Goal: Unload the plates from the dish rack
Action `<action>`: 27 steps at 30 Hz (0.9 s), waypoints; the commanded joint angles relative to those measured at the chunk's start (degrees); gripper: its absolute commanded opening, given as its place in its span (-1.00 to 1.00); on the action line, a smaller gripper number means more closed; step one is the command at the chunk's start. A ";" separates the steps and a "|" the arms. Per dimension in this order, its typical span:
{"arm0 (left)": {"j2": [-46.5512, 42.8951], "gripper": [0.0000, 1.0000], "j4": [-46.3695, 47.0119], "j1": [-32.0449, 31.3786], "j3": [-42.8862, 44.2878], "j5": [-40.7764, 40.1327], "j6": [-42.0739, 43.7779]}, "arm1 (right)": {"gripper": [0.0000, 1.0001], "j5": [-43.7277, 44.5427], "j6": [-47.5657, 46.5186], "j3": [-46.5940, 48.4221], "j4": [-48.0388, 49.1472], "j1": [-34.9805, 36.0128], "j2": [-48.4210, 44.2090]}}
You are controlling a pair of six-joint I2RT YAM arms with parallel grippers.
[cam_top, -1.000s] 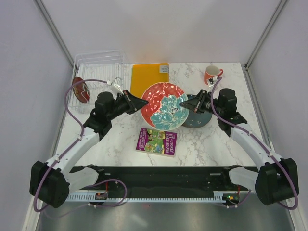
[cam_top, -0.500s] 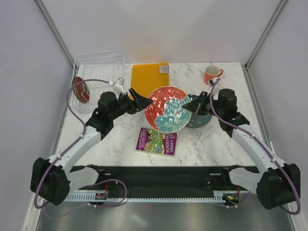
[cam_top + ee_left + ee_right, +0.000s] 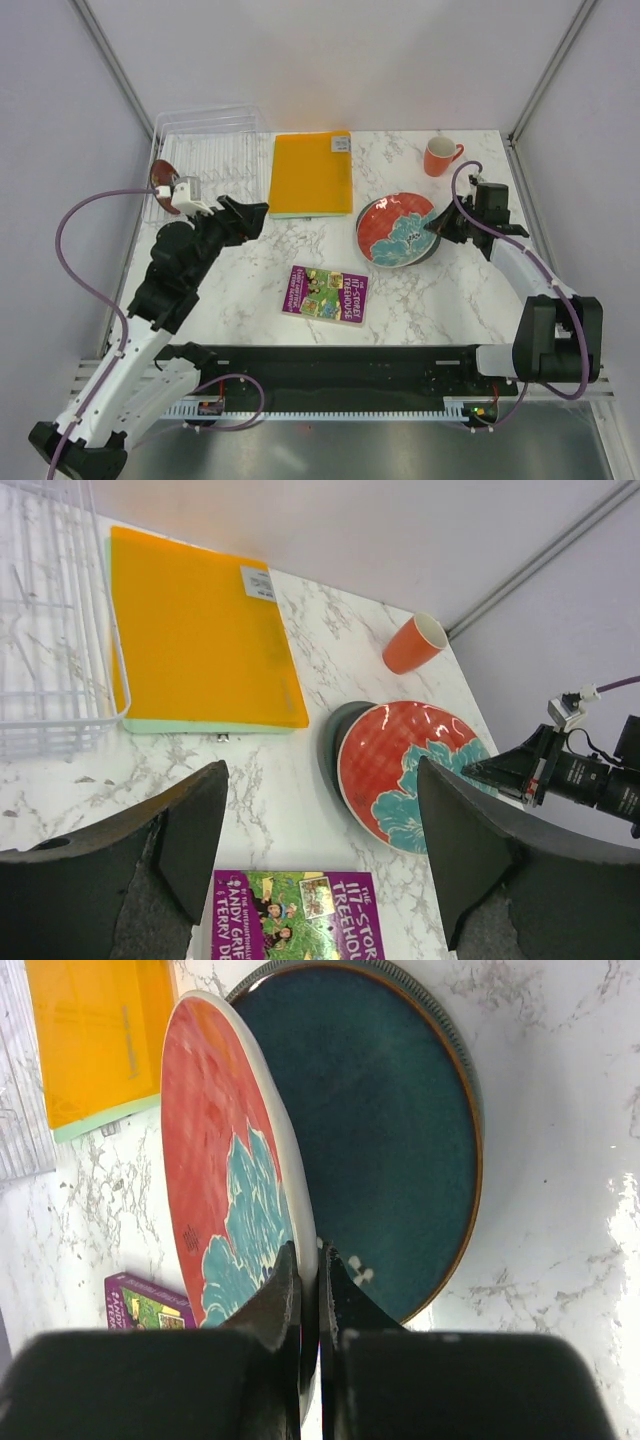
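here, my right gripper [image 3: 308, 1260] pinches the rim of the red-and-teal plate [image 3: 397, 230], tilted over the dark teal plate [image 3: 390, 1140] — my left gripper [image 3: 256, 212] gapes empty near the dish rack [image 3: 205, 130], dark red plate [image 3: 160, 172] inside.

the flat purple paper book with the bright cartoon cover [image 3: 326, 294] has big letters on it. from the top they say "the 117-storey treehouse". in the left wrist view the same book [image 3: 300, 920] shows "andy grif" to the left of "117-stor" and "treehous", and the rest is cut off.

the flat orange plastic folder [image 3: 312, 172] has a small white sticker [image 3: 257, 583] in one corner. its words are too tiny to read.

the round red plate with teal blotches [image 3: 215, 1170] has tiny dark marks, too small to read.
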 commanded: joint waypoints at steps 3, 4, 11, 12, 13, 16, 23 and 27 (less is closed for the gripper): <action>-2.58 0.64 -5.03 0.23 0.07 -5.77 6.29 | -1.00 -6.59 0.64 5.07 10.26 -2.12 3.52; -2.50 0.64 -5.39 0.23 0.16 -6.38 6.47 | -1.00 -6.51 0.56 5.08 10.44 -2.56 4.14; -2.06 0.64 -6.09 0.23 -0.89 -6.39 6.03 | -1.00 -7.64 0.21 3.06 12.37 -4.50 9.15; -1.97 0.64 -6.09 0.23 -1.07 -6.56 5.94 | -1.00 -7.82 0.29 2.79 12.72 -4.59 10.03; -1.88 0.64 -6.18 0.23 -1.16 -6.47 5.85 | -1.00 -8.09 0.03 2.53 12.90 -4.59 10.30; -1.53 0.64 -6.18 0.23 -1.24 -6.56 5.77 | -1.00 -7.48 -0.06 1.83 12.90 -4.76 11.88; -1.35 0.64 -6.18 0.23 -1.16 -6.12 5.68 | -0.49 -6.34 -0.41 0.68 12.03 -4.94 13.46; -1.18 0.64 -6.09 0.23 -1.24 -5.95 5.41 | -0.25 -4.49 -1.29 0.51 10.62 -4.94 12.85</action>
